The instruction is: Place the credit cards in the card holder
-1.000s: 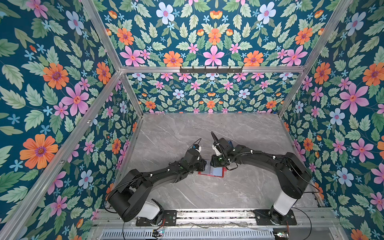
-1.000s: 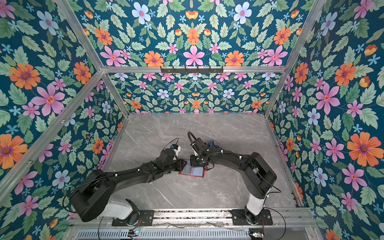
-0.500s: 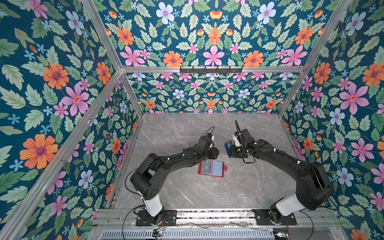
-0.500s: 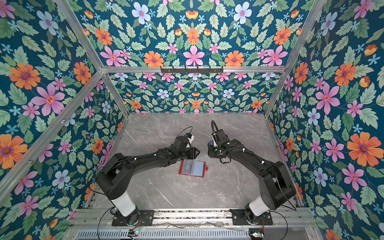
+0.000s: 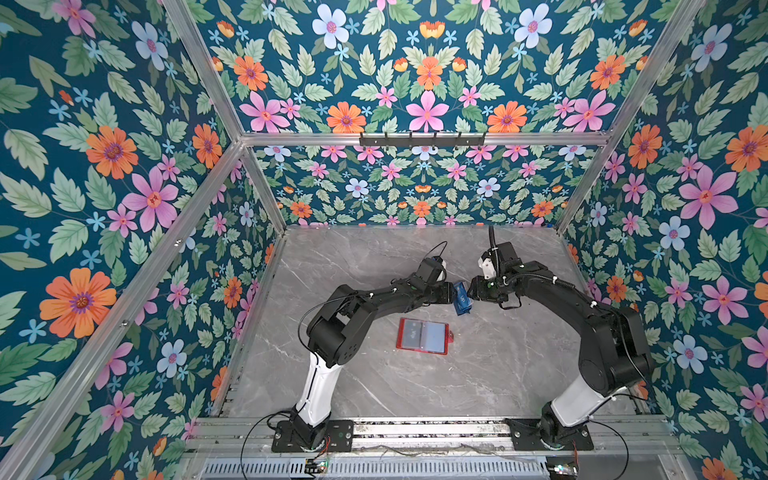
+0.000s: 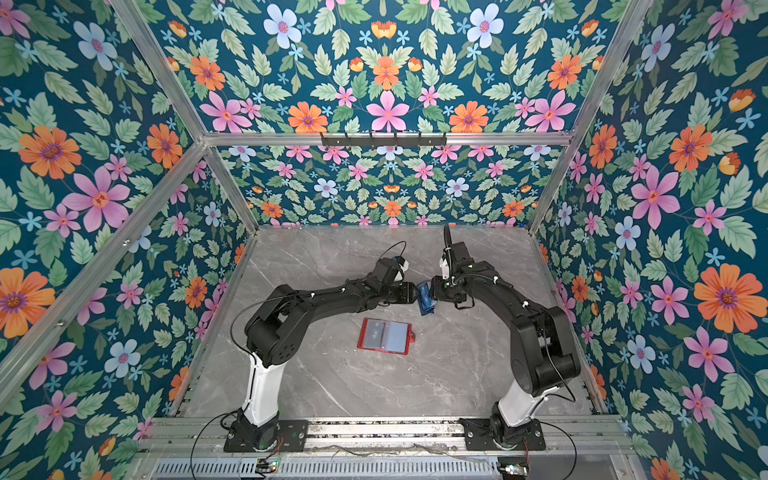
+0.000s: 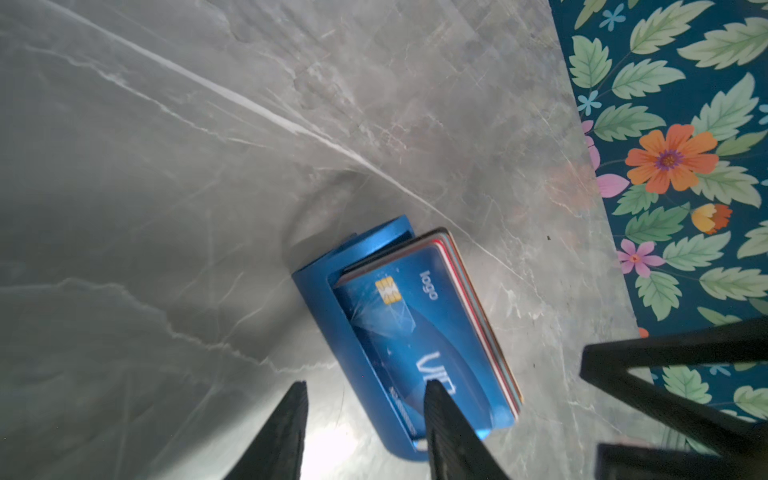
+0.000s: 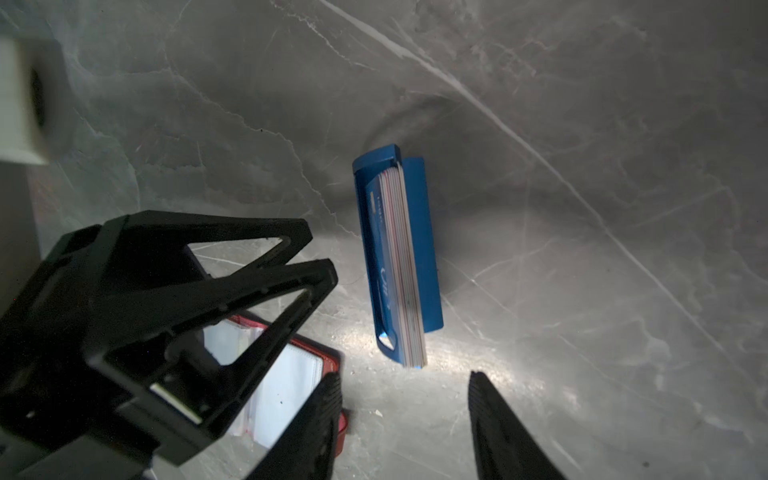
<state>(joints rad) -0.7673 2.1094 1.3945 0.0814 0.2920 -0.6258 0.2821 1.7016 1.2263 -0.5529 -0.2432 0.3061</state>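
Spreading across the lower half of both top views, the grey marble-look tabletop (image 5: 374, 270) carries the black left arm (image 5: 374, 297) and black right arm (image 5: 561, 291). Their tips meet mid-frame and partly hide the small blue metal stand (image 5: 460, 300). Just below, clear of both, the red bifold card holder (image 5: 423, 336) lies open. The thin plastic credit cards (image 7: 419, 332) stand stacked in the stand; behind the blue front card only edges show. The left gripper (image 7: 365, 386) and right gripper (image 8: 403, 376) gape moderately, empty, with their bases cut off.
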